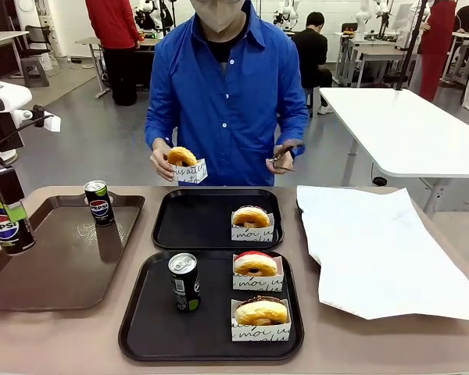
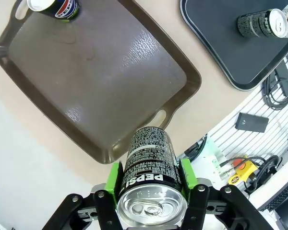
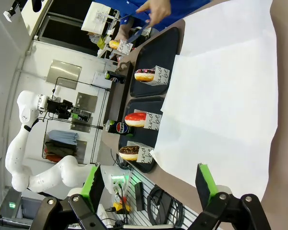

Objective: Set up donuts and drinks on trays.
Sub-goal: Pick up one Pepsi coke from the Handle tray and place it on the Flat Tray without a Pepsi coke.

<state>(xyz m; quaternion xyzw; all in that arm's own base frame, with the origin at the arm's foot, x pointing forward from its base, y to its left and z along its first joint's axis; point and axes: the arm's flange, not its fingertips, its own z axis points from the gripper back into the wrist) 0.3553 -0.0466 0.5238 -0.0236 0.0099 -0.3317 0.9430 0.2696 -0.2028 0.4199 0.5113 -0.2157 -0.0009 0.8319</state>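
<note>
Frontal overview; left wrist view above trays [image 1: 211, 332], right wrist view sideways toward them.

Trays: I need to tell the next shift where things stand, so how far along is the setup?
Done: the near black tray holds one can and two donuts. The far black tray has one donut and no drink. In hand: the left gripper grips a Pepsi can, and the person's hand holds another donut. Left: one can stands on the brown tray.
</note>
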